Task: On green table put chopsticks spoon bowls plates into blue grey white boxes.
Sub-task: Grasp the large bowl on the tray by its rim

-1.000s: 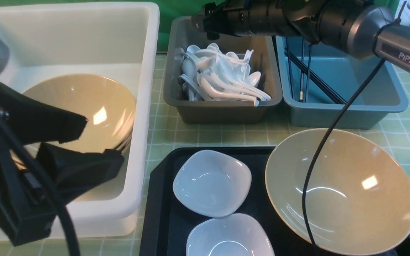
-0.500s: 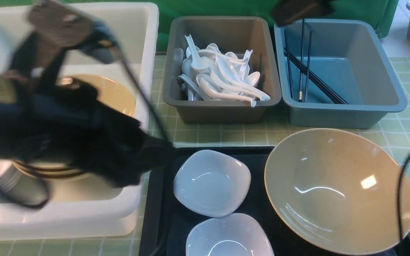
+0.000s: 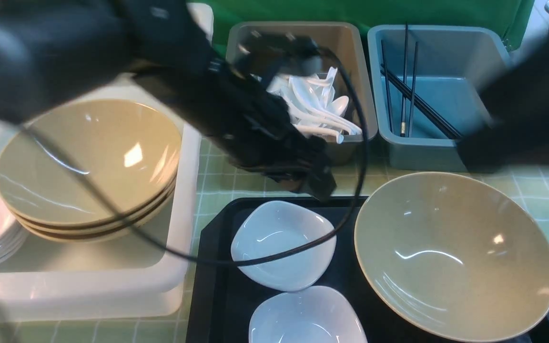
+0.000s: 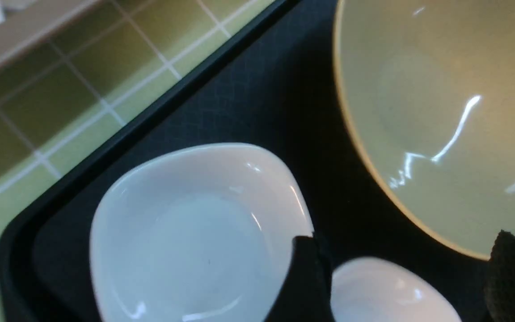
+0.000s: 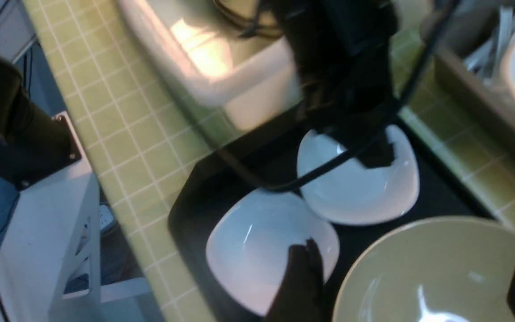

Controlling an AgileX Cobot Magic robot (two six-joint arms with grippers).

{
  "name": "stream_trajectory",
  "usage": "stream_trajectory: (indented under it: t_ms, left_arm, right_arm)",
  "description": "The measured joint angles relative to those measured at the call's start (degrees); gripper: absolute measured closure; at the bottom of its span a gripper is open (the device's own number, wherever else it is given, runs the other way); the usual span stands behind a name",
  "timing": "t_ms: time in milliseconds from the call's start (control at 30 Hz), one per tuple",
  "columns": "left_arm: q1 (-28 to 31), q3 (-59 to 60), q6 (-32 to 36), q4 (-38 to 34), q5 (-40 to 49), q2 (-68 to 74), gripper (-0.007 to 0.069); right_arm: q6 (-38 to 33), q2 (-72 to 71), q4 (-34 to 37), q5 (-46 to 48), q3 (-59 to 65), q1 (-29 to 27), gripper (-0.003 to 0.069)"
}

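Mostly we are done: tan bowl [image 3: 455, 257], white dishes [image 3: 284, 245] wait on black tray [image 3: 217, 295]; near it, left gripper [image 4: 404, 236], right gripper [image 5: 418, 246] gape empty.

Left tool [image 3: 320, 183] swung from white box [image 3: 188, 190] over tray [image 3: 212, 247].

The front view looks forward and down from the robot's own side, across the black tray [image 3: 212, 267] to the blue box [image 3: 427, 155]. The left wrist view sits close over the tray's farther white dish [image 4: 186, 232]. The right wrist view, higher, shares that dish and the tan bowl [image 5: 427, 268].
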Motion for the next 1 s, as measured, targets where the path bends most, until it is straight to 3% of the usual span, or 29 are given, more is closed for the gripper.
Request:
stream_trajectory:
  t_ms: [133,267,333,400,433,467,500,567,667,800,867,1000]
  left_arm:
    - [-1.0,-4.2,1.88,-2.25,0.41,7.01,0.0102]
    - [-3.19,-7.7,3.1,-2.9,0.35,11.76,0.0041]
    - [-4.25,-9.39,4.32,-3.38,0.35,14.4,0.0023]
    - [-4.98,-10.96,6.3,-4.65,0.28,17.37,0.0011]
    - [-5.06,-11.08,6.58,-5.03,0.28,17.65,0.0012]
    - [-5.14,-12.02,7.56,-6.23,0.23,19.74,0.0015]
    - [-5.2,-12.23,7.72,-6.56,0.23,20.26,0.0017]
    - [-5.14,-13.12,8.17,-8.55,0.09,22.97,0.0059]
    - [-5.14,-13.44,10.29,-10.96,-0.16,24.92,0.0173]
    - [-5.01,-13.69,13.52,-13.18,-0.57,25.42,0.0495]
    - [-4.67,-13.86,13.89,-14.23,-0.4,25.42,0.0583]
    - [-3.62,-15.69,14.92,-16.41,3.67,25.34,0.0608]
  right_arm:
    - [0.18,-10.22,-0.29,-2.31,9.82,-0.06,0.0088]
    - [0.18,-16.92,-0.29,-2.59,14.49,-0.06,0.0181]
    - [0.55,-18.88,-0.29,-2.59,15.34,-0.06,0.0291]
    - [1.23,-19.62,-0.29,-2.54,15.59,-0.06,0.0446]
    - [1.34,-19.63,-0.29,-2.54,15.59,-0.06,0.0461]
    - [1.52,-19.67,-0.29,-2.54,15.59,-0.06,0.0566]
    - [1.58,-19.67,-0.29,-2.54,15.59,-0.06,0.0573]
    - [1.59,-19.67,-0.49,-2.54,15.59,-0.06,0.0621]
    - [1.59,-19.67,-1.51,-2.49,15.59,-0.06,0.0633]
    - [1.59,-19.7,-2.63,-2.33,15.59,-0.06,0.0635]
    - [1.64,-19.7,-2.7,-2.33,15.59,-0.06,0.0635]
    - [1.64,-19.7,-2.85,-2.39,15.59,-0.06,0.0635]
